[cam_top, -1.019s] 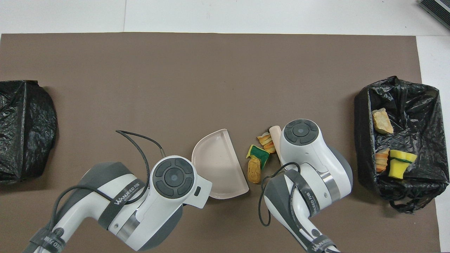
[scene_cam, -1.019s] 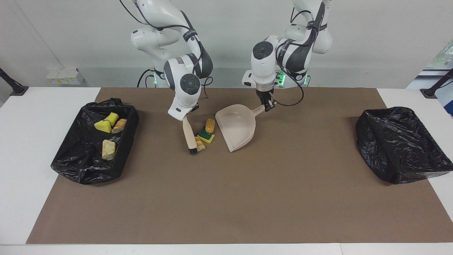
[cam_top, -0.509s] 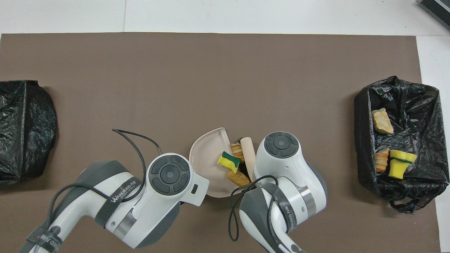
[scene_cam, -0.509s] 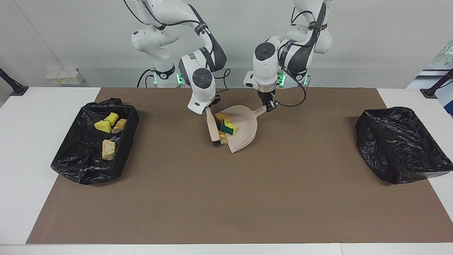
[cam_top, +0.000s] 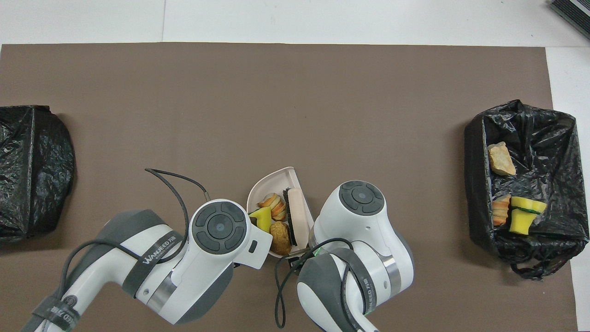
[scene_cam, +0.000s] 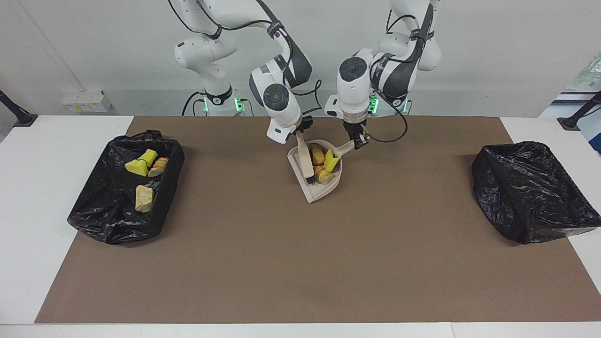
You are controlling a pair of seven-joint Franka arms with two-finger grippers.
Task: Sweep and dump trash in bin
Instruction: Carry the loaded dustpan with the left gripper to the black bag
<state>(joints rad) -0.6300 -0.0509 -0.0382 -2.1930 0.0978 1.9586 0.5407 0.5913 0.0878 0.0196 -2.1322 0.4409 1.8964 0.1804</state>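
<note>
Gripping the brush [scene_cam: 304,159], the right hand [scene_cam: 300,133] pins trash [scene_cam: 324,164] inside the dustpan [scene_cam: 313,191] that the left hand [scene_cam: 359,140] clamps steady.

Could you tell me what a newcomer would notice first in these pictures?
Mid-table, close to the robots, the left tool holds the dustpan by its handle while the right tool holds the brush inside it beside three scraps. Four more scraps lie in the black bin at the right arm's end.

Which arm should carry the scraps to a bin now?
Probably the left: the left gripper already holds the dustpan by its handle, with three scraps inside. The right gripper holds only the brush.
</note>
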